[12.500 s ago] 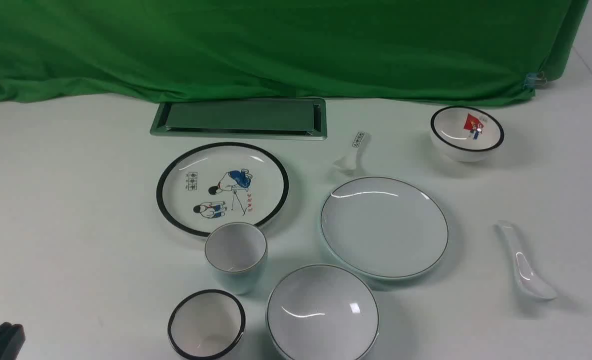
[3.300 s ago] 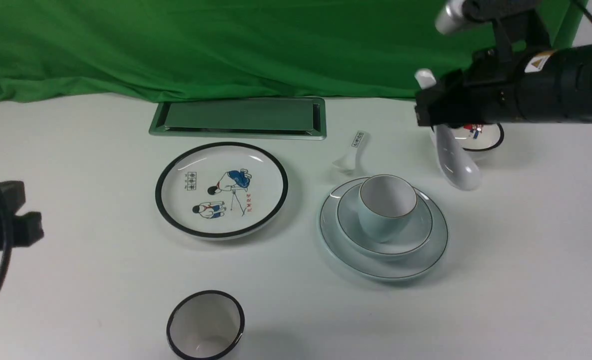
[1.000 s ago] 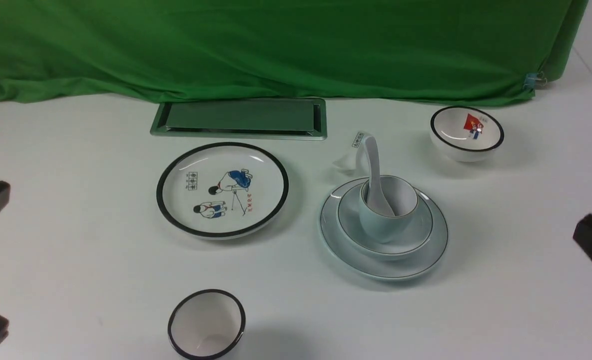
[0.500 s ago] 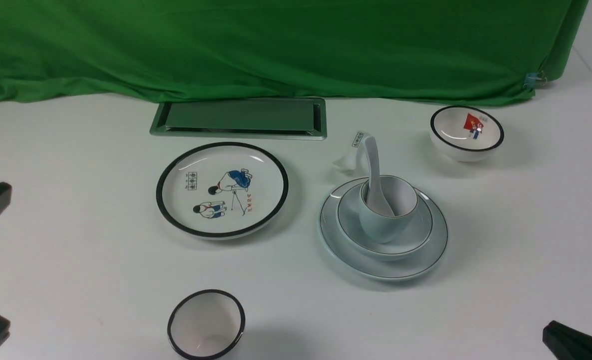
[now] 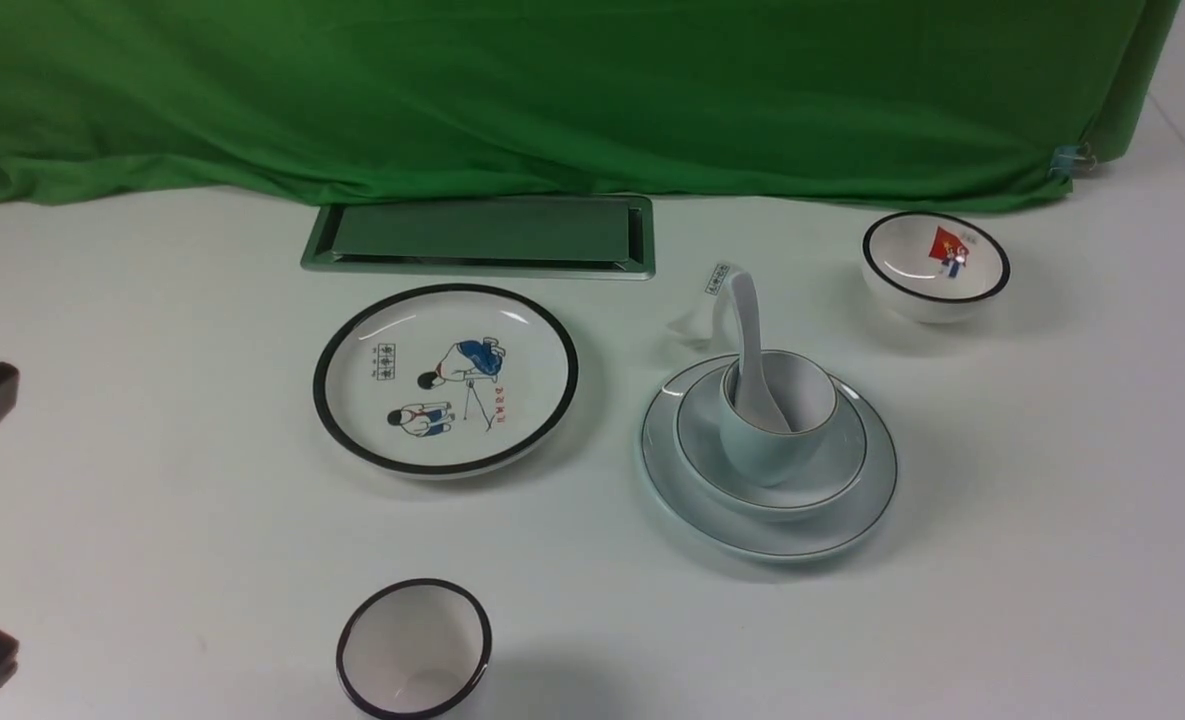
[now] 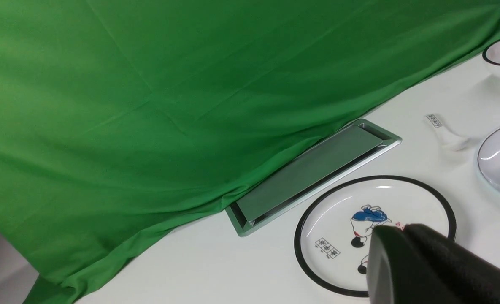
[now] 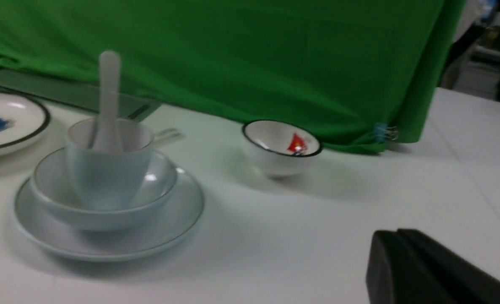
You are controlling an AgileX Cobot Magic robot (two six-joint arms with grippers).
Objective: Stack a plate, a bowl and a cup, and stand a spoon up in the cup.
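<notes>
Behind stack: labelled spoon point(image 5: 709, 300); left: cartoon plate point(image 5: 445, 377).

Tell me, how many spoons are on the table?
2. One plain white spoon stands in the pale cup on the stacked bowl and plate. Another spoon with a label lies flat on the table just behind that stack, partly hidden by the first.

plate point(image 5: 672, 480) > bowl point(image 5: 832, 470) > cup point(image 5: 752, 455) | spoon point(image 5: 749, 340) upright in cup
</notes>
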